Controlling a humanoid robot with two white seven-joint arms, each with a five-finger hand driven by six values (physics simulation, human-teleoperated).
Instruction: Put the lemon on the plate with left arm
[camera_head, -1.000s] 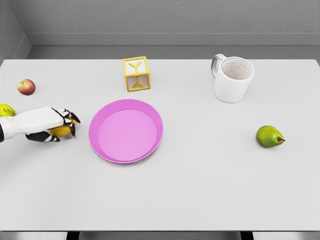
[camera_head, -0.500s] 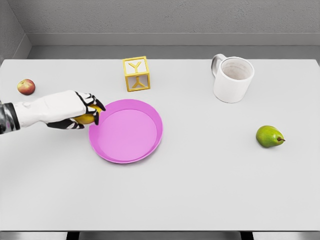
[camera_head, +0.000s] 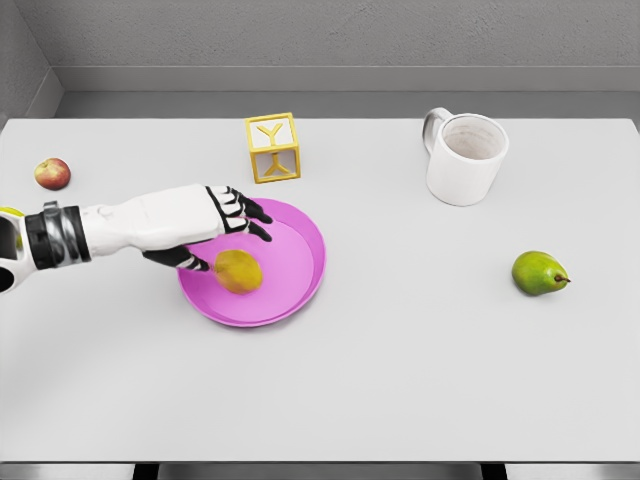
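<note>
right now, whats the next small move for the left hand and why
Probably lift the left hand up and draw it back toward the left edge: the lemon already lies inside the pink plate, and the fingers look spread above it, no longer gripping.

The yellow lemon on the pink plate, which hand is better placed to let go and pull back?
Left. The left hand is spread open just above the yellow lemon lying on the pink plate; no right arm is in view.

left arm: reaching rightward | left hand (camera_head: 215, 228): fingers spread, seemingly holding nothing
</note>
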